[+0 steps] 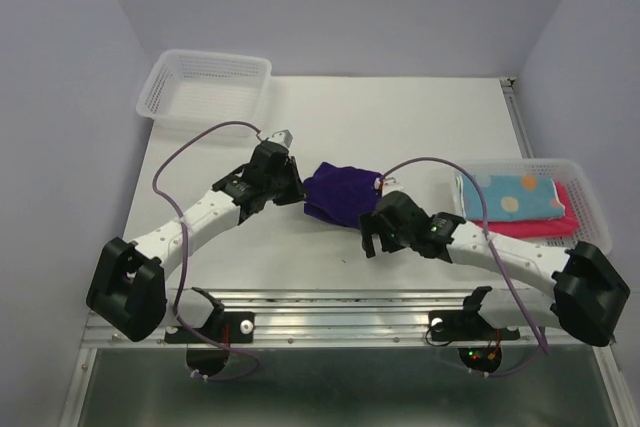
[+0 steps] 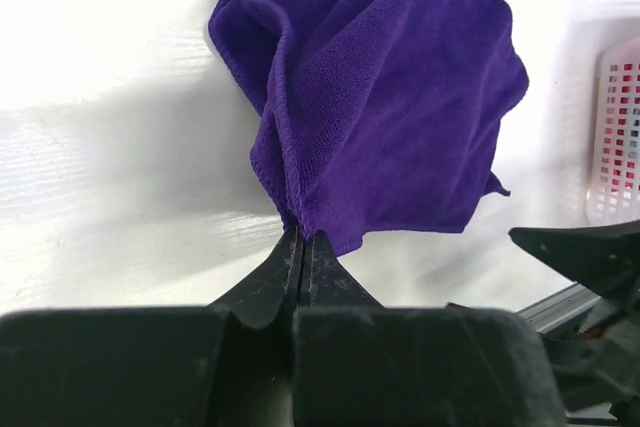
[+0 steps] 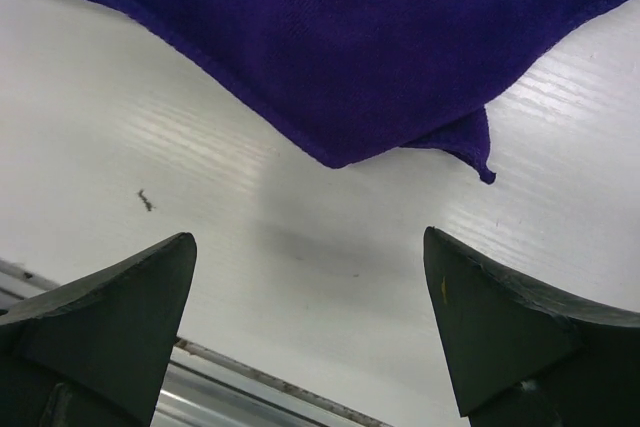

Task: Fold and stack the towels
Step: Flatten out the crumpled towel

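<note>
Left pincer (image 2: 302,242) clamped on 9 o'clock edge of crumpled dark purple terry towel (image 2: 380,97), on white surface (image 1: 400,117). Right pincer (image 3: 310,247) gapes empty at towel's 5 o'clock.

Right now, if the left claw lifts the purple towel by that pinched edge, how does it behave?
Probably floppy: the purple towel lies crumpled in soft folds, so it should drape from the left claw. Likely light: thin cloth. Its looped pile probably won't slip from the shut claw, but pushed on the smooth table it may bunch.
</note>
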Controlling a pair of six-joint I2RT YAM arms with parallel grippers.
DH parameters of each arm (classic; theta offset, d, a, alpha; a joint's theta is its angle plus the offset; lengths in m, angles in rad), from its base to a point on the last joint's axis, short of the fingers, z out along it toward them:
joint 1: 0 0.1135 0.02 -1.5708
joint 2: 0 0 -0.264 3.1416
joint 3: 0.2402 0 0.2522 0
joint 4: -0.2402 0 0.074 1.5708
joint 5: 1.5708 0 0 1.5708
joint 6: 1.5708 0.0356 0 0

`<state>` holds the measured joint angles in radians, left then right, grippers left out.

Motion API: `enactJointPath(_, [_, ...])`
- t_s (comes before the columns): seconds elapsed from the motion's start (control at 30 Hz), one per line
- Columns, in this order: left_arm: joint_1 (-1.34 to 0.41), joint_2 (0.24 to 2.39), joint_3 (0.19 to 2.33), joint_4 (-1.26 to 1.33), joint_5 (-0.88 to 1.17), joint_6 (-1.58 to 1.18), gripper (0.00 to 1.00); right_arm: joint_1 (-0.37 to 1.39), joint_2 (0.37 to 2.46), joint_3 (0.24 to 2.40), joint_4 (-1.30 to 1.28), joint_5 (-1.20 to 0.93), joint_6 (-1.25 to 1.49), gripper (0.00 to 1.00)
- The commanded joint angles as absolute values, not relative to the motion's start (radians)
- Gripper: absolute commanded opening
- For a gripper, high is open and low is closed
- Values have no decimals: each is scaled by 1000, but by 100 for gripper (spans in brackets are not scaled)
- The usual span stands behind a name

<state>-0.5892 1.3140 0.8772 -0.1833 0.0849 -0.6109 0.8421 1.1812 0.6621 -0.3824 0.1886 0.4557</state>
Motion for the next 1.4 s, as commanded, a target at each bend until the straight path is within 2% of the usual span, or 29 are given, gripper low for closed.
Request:
enactJointPath(0.0, [-595, 1279, 910, -199, 92, -603, 0, 893, 1275, 739, -387, 397, 469, 100])
enactJointPath(0.37, [-595, 1255, 893, -218, 84, -600, 0, 910, 1434, 798, -373, 613, 551, 99])
enactJointPath(0.67, [-595, 1270, 894, -230, 43, -592, 0, 908, 1447, 834, -432, 689, 606, 81])
enactJointPath(0.73, [-595, 1285, 893, -232, 23, -595, 0, 910, 1445, 845, -462, 681, 612, 71])
enactJointPath(0.77, [-595, 1293, 893, -232, 20, -597, 0, 910, 1443, 845, -466, 675, 614, 59])
enactJointPath(0.8, [-595, 1299, 894, -230, 18, -595, 0, 910, 1440, 845, -475, 664, 615, 53])
enactJointPath(0.83, [-595, 1314, 891, -227, 17, -594, 0, 910, 1436, 848, -479, 660, 612, 40])
enactJointPath(0.9, [-595, 1327, 890, -222, 24, -588, 0, 910, 1436, 848, -488, 667, 614, 28])
enactJointPath(0.93, [-595, 1336, 887, -215, 34, -581, 0, 910, 1437, 850, -486, 669, 609, 17])
enactJointPath(1.0, [-595, 1342, 888, -209, 35, -578, 0, 910, 1440, 853, -476, 670, 595, 3])
enactJointPath(1.27, [-595, 1400, 903, -219, 8, -554, 0, 908, 1483, 949, -466, 695, 462, 1])
enactJointPath(1.3, [-595, 1410, 905, -219, 8, -551, 2, 908, 1486, 966, -471, 696, 453, 1])
enactJointPath(1.37, [-595, 1442, 917, -219, 8, -549, 12, 908, 1493, 994, -471, 681, 427, 1])
